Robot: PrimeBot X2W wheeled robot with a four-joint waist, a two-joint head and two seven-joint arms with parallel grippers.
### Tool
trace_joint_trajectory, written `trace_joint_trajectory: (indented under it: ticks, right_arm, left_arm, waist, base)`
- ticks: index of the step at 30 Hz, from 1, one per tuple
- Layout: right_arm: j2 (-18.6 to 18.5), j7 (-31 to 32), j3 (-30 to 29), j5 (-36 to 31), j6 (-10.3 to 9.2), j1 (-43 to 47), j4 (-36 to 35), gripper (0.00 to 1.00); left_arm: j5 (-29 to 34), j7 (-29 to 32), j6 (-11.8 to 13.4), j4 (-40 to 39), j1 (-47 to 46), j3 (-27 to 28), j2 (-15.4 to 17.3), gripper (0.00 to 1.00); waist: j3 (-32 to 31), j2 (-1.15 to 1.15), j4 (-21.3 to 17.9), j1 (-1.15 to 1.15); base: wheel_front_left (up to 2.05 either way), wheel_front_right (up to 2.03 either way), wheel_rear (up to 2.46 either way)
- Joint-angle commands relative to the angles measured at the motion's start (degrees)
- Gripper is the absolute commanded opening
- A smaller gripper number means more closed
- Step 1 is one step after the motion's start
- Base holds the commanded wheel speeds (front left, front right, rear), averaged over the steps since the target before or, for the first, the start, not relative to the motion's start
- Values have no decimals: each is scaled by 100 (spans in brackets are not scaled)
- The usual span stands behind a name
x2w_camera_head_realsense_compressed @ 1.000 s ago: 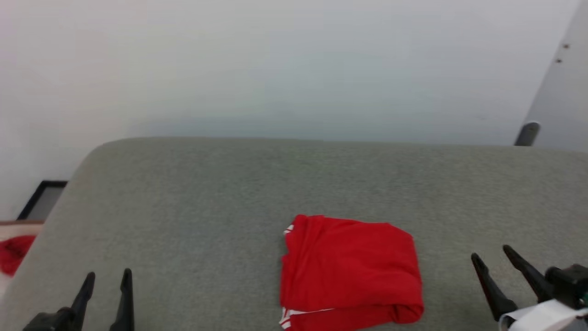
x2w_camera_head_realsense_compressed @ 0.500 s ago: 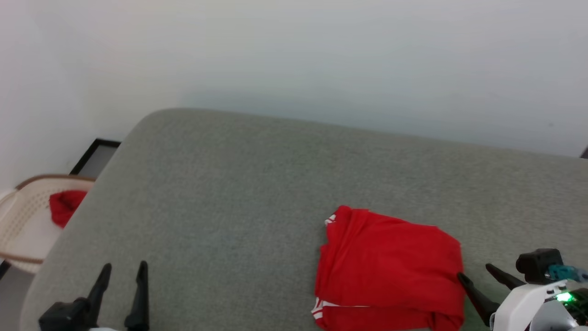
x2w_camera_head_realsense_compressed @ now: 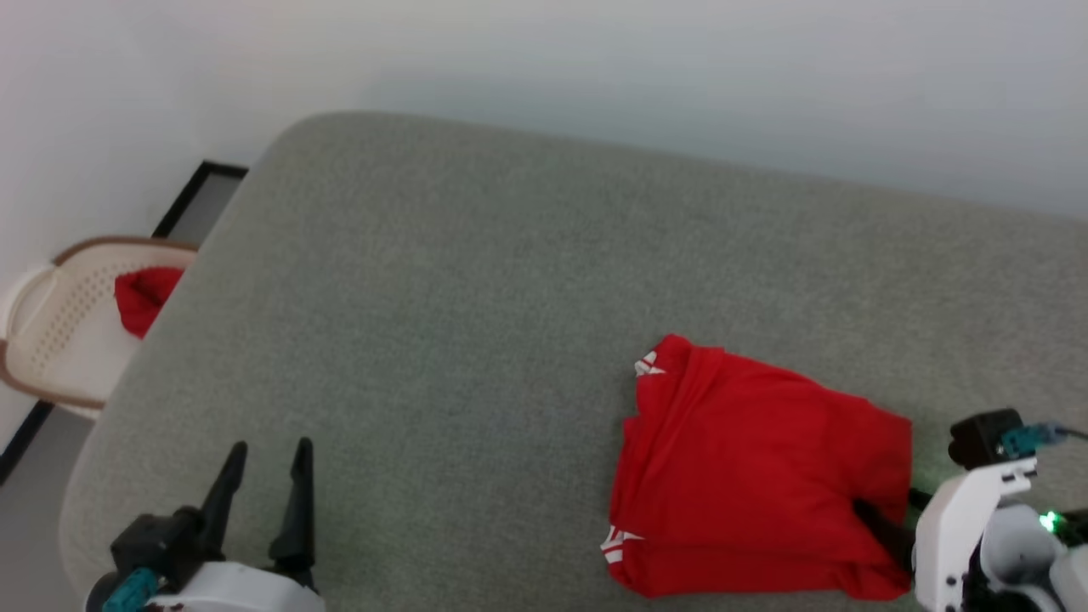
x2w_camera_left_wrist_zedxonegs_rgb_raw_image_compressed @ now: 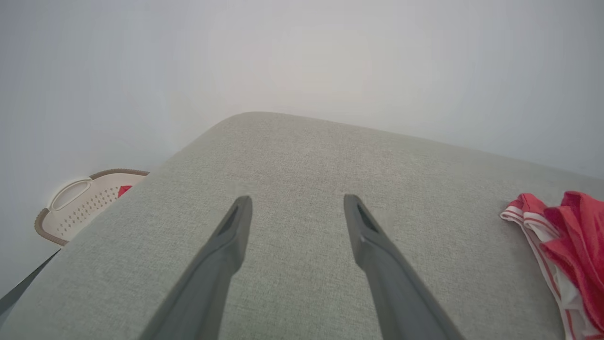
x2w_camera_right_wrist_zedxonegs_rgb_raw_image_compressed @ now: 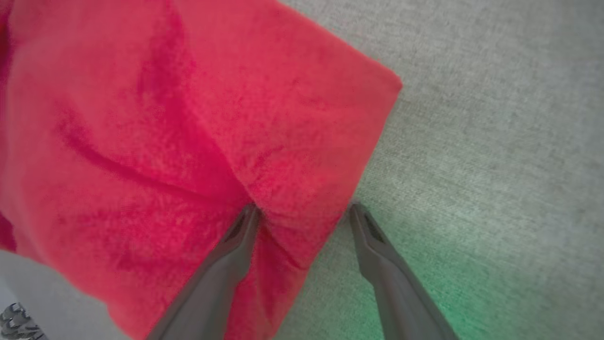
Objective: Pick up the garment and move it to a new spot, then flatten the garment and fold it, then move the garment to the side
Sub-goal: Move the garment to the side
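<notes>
Grey cushion (x2w_camera_head_realsense_compressed: 476,280) bears the folded garment (x2w_camera_head_realsense_compressed: 748,476) at four o'clock. My right gripper (x2w_camera_right_wrist_zedxonegs_rgb_raw_image_compressed: 302,207) straddles its edge, spread wide, and my left gripper (x2w_camera_left_wrist_zedxonegs_rgb_raw_image_compressed: 297,198) gapes idle. Next I clench and shift it aside.

A broad grey fabric-covered cushion (x2w_camera_head_realsense_compressed: 476,323) with a fine woven texture and a rounded far-left corner stretched across the scene, its far edge set against a plain white wall (x2w_camera_head_realsense_compressed: 595,59). Off the cushion's left side and lower down stood a cream plastic basket (x2w_camera_head_realsense_compressed: 51,340) with a perforated wall, a brown rim and a handle slot, and a crumpled red cloth (x2w_camera_head_realsense_compressed: 144,293) lay inside it against the side nearest the cushion. A dark strip (x2w_camera_head_realsense_compressed: 200,191) ran along the foot of the wall beyond the basket, and a patch of grey floor (x2w_camera_head_realsense_compressed: 34,510) showed beneath it.
</notes>
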Motion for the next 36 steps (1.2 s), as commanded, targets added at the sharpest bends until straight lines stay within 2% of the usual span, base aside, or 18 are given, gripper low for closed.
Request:
trace_joint_trajectory:
  ticks: [1, 4, 5, 6, 7, 19, 36]
  right_arm:
    - [71, 129, -33, 41, -4, -58, 132, 100]
    - [267, 448, -47, 145, -5, -145, 386, 100]
    - [323, 530, -28, 159, -5, -167, 440, 80]
    - [359, 606, 20, 191, -4, -196, 469, 49]
    - [365, 706, 71, 201, -4, -214, 514, 0]
    - [174, 887, 166, 436, -4, -512, 240, 0]
    - [-769, 955, 632, 359, -4, -1105, -507, 0]
  left_arm:
    - [-9, -32, -35, 32, -89, -17, -31, 100]
    - [7, -48, -61, 104, -176, -32, -55, 100]
    - [8, -51, -73, 127, -202, -36, -66, 100]
    - [12, -58, -82, 152, -222, -36, -69, 100]
    - [14, -66, -85, 172, -235, -38, -75, 100]
    - [41, -90, -118, 245, -284, 1, -102, 100]
    - [174, -82, -200, 226, -533, -271, -23, 100]
  waist:
    - [243, 0, 104, 0]
    - [328, 0, 116, 0]
    - [344, 0, 118, 0]
    - [356, 0, 120, 0]
    - [362, 0, 122, 0]
    - [302, 0, -70, 0]
    - [156, 0, -583, 0]
  base:
    - [0, 0, 0]
    - [0, 0, 0]
    - [0, 0, 0]
    - [0, 0, 0]
    - [0, 0, 0]
    - [0, 0, 0]
    - [0, 0, 0]
